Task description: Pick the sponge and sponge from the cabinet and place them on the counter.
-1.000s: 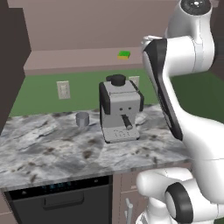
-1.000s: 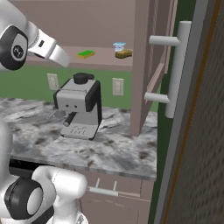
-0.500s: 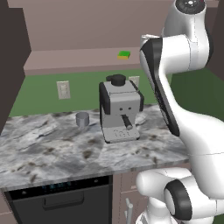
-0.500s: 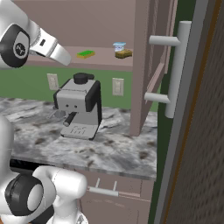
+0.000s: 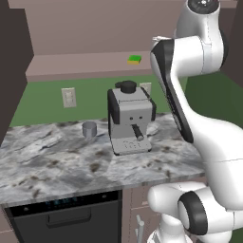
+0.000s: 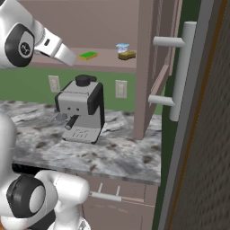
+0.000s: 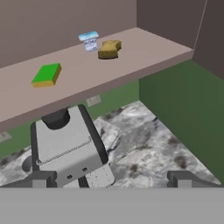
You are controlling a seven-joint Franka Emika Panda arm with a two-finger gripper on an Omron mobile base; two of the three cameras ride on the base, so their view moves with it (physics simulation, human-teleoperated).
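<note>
Green sponge (image 7: 46,75), tan sponge (image 7: 109,49) unmoved on cabinet shelf (image 7: 131,52); arm shifted slightly, tool (image 7: 111,177) wide.

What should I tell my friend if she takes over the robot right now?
Gripper: open, holding nothing, up in front of the open cabinet.
Green sponge: lying on the cabinet shelf.
Tan sponge: on the same shelf, next to a small white cup.
Counter: has a coffee machine and a small grey cup, no sponges.
Done: cabinet is open.
Left: grab each sponge and put both on the counter.
</note>
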